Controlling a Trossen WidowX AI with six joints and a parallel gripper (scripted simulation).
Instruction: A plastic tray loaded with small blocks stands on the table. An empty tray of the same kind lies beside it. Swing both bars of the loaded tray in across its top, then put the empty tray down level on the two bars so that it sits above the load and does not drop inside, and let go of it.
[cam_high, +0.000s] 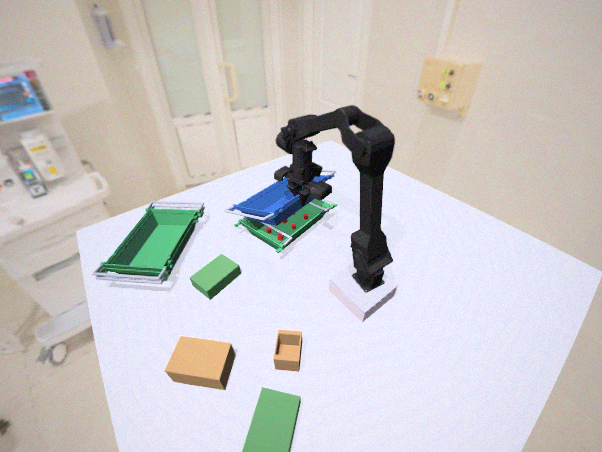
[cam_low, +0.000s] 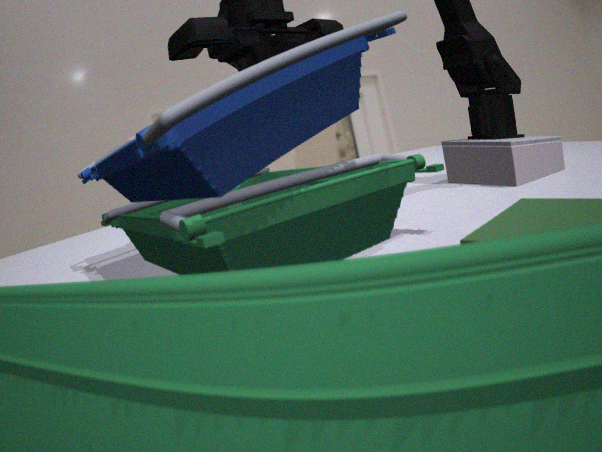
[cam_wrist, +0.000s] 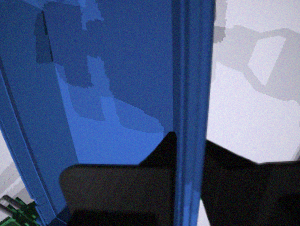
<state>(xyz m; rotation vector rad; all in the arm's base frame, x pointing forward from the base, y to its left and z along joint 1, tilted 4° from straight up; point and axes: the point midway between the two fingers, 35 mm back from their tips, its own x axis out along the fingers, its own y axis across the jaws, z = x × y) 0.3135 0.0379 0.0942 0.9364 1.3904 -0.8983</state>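
The blue empty tray (cam_high: 291, 214) (cam_low: 280, 125) (cam_wrist: 192, 100) is tilted above the loaded tray, its robot side high and its far side low. My gripper (cam_high: 302, 197) (cam_wrist: 180, 137) is shut on its robot-side rim; the tray's wall hides the fingertips in the exterior view. The green loaded tray (cam_high: 305, 229) (cam_low: 325, 225) stands on the table with small red blocks (cam_high: 305, 216) inside. Both its wire bars lie across its top, one near bar (cam_low: 280, 186) and one far bar (cam_high: 320, 206). The blue tray's low bottom edge is at bar height; I cannot tell whether it touches.
Another green tray (cam_high: 157, 245) (cam_low: 300, 340) stands at the left in the top view. A green block (cam_high: 215, 275) lies between the trays. An orange block (cam_high: 200, 361), a small orange box (cam_high: 288, 352) and a green slab (cam_high: 272, 422) lie toward the front.
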